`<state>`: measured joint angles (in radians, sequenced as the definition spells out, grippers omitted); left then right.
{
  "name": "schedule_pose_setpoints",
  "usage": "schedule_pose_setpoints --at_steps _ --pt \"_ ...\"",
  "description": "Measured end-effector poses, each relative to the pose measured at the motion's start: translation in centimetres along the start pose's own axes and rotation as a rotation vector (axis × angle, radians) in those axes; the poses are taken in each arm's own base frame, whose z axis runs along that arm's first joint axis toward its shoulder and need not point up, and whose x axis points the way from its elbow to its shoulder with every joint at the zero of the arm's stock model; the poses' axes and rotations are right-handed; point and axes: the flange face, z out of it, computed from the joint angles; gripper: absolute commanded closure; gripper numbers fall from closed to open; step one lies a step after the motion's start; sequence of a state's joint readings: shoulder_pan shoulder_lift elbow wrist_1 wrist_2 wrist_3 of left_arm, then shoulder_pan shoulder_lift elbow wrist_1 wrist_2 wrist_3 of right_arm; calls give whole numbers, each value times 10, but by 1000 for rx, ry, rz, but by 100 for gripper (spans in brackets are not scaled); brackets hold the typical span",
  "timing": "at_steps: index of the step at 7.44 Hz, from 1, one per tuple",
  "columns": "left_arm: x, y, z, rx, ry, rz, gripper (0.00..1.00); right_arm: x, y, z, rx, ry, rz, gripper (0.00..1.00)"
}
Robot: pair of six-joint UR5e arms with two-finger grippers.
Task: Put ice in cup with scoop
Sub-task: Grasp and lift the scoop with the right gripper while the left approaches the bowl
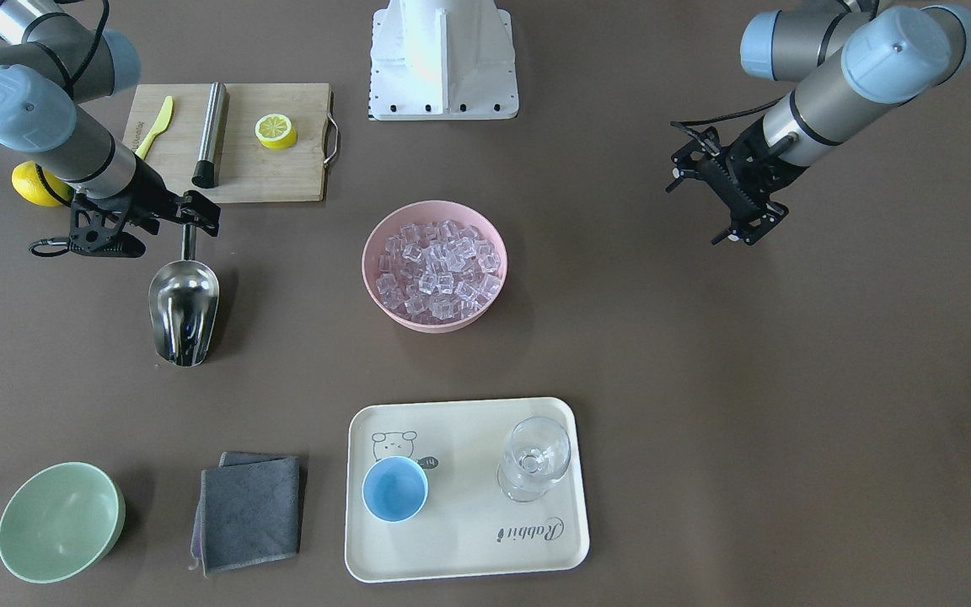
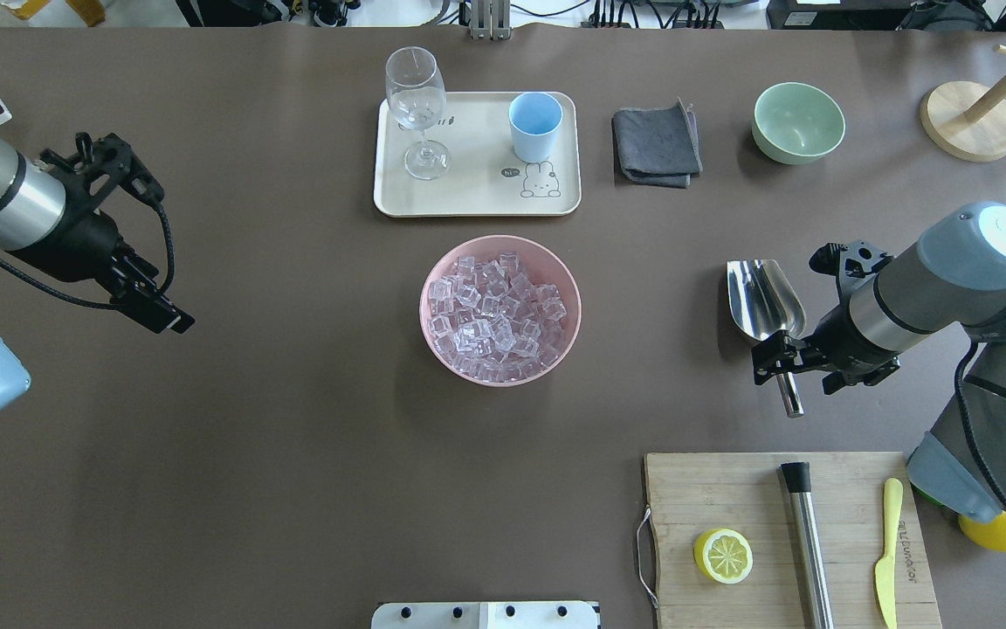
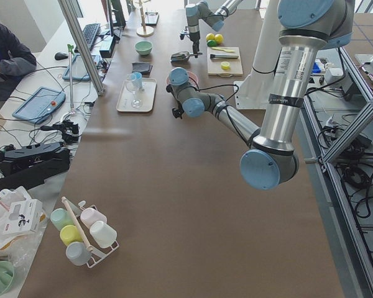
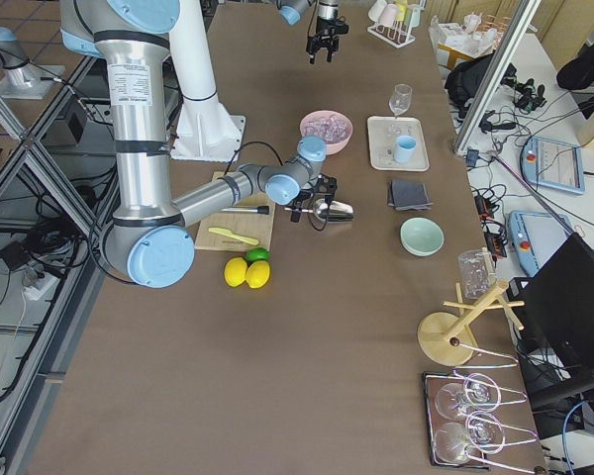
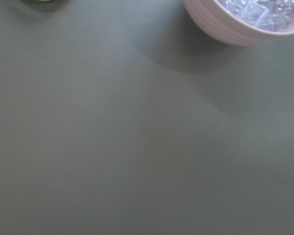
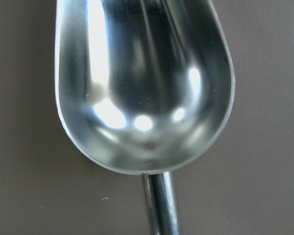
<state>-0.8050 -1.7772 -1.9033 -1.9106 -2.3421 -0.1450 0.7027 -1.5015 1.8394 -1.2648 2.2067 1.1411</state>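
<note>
1. Scoop (image 6: pixel 144 98) fills the right wrist view: its trough is empty and open side up, and the rod handle runs back under the camera. Trough and wrist are thus lined up on one axis, which suits a straight push into a pile.
2. Right gripper (image 2: pixel 787 360) sits over that handle just behind the trough, with fingers on either side of the rod. Whether they are clamped on it I cannot tell. Holding it by the handle leaves the whole trough free to dig.
3. Ice (image 2: pixel 499 306) is heaped in the pink bowl (image 2: pixel 426 332), well off to this gripper's inner side. The trough mouth points ahead rather than at the bowl, so a turn looks necessary.
4. Upright and empty, the cup (image 2: pixel 535 122) stands on the tray (image 2: pixel 468 196), ahead of the gripper and beyond the bowl. Its mouth is open to receive the ice.
5. Left gripper (image 1: pixel 743 228) hovers well apart, across the bowl from the right one. Its jaws look spread and hold nothing; it is probably parked clear of the work.
</note>
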Motion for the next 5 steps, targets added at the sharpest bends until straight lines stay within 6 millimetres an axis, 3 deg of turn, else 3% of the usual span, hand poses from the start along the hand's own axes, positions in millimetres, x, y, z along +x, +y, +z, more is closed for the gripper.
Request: schedule_pose_setpoints --at_steps 2,5 --pt "26 -13 39 41 58 113 2 -7 1 4 -5 21 -3 100" --pt "36 -26 75 208 26 277 2 -7 1 2 19 54 4 100"
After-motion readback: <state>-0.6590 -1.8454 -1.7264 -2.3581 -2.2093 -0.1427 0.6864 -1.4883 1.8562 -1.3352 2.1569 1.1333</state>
